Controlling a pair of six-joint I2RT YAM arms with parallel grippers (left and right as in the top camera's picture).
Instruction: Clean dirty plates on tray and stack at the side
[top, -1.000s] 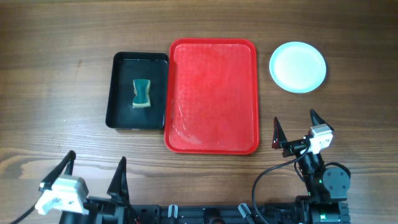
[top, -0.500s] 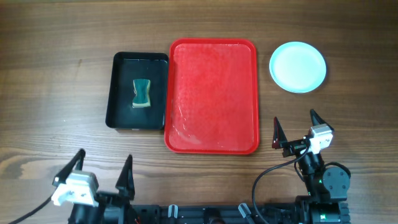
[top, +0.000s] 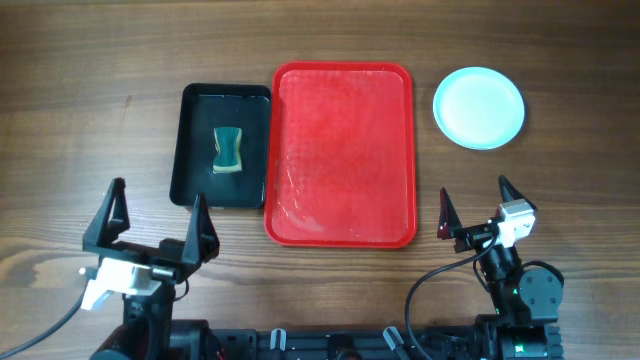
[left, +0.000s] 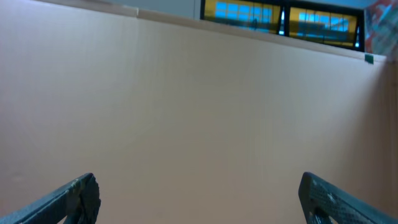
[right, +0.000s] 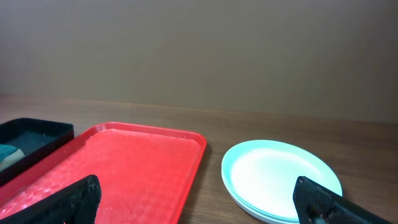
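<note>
Overhead: fixed high, looks straight down on the wooden table (top: 80, 60), with the arm bases along the bottom edge. It is wide enough to take in the red tray (top: 340, 150), black tray (top: 195, 160), plates (top: 478, 107), left gripper (top: 158, 195) and right gripper (top: 473, 188).

Right wrist: low, close to the tabletop, faces level across it toward a brown wall (right: 199, 50). Shares with overhead the red tray, the plates and a corner of the black tray.

Left wrist: aimed at a beige wall (left: 186, 112) with a window strip (left: 280, 18) on top. Only its own fingertips (left: 323, 193) tie it to overhead.
</note>
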